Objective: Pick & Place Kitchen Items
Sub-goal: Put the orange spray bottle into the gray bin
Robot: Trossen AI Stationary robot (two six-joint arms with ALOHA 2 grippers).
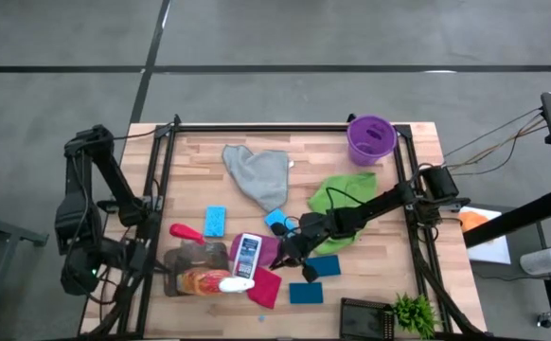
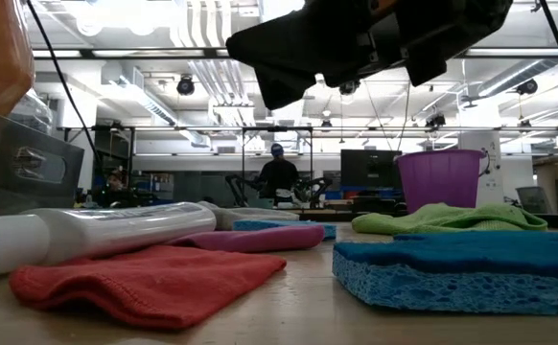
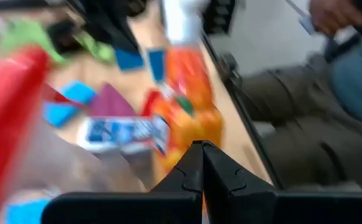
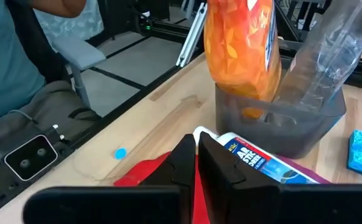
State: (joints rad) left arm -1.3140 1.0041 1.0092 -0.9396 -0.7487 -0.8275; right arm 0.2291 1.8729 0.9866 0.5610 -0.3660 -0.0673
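The right gripper [image 1: 299,260] hangs over the middle of the table with its fingers pinched together on nothing, just above the red cloth [image 1: 265,286] and the white bottle [image 1: 246,256] lying across the magenta cloth [image 1: 274,249]; I'd say it is between picks, choosing among the items not yet moved. The left gripper [image 3: 201,167] is likewise clenched and empty at the table's left edge, facing the grey bin [image 4: 274,127] that holds the orange spray bottle [image 4: 240,46] and the clear one [image 4: 327,53]. Whichever item comes next, the jaws must first spread, then come down squarely over it.
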